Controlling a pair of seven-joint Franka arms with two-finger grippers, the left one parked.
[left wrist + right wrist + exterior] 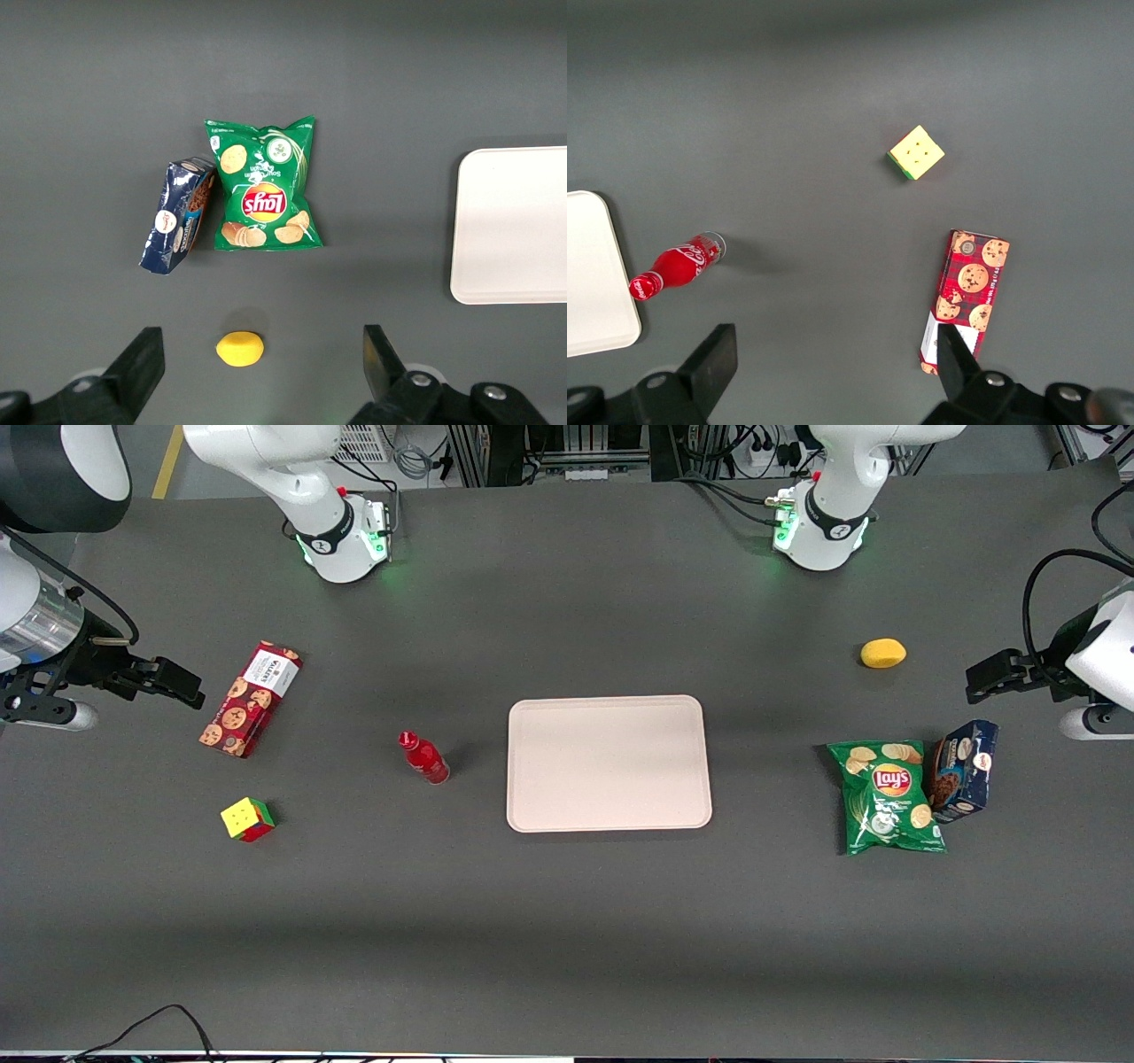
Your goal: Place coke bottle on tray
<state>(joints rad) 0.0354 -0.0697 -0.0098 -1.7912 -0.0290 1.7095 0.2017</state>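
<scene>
The coke bottle [424, 758] [676, 266] is small and all red, and it lies on its side on the dark table close beside the tray [609, 763] [595, 274], a large pale pinkish-beige rectangle with a low rim and nothing on it. My gripper [173, 682] [833, 363] hangs high over the working arm's end of the table, well away from the bottle. Its fingers [718, 359] are open and hold nothing.
A red cookie box [251, 699] [964, 301] lies near the gripper. A coloured cube [247, 819] [916, 152] sits nearer the front camera. Toward the parked arm's end lie a green chips bag [888, 797], a blue box [964, 771] and a yellow lemon [882, 654].
</scene>
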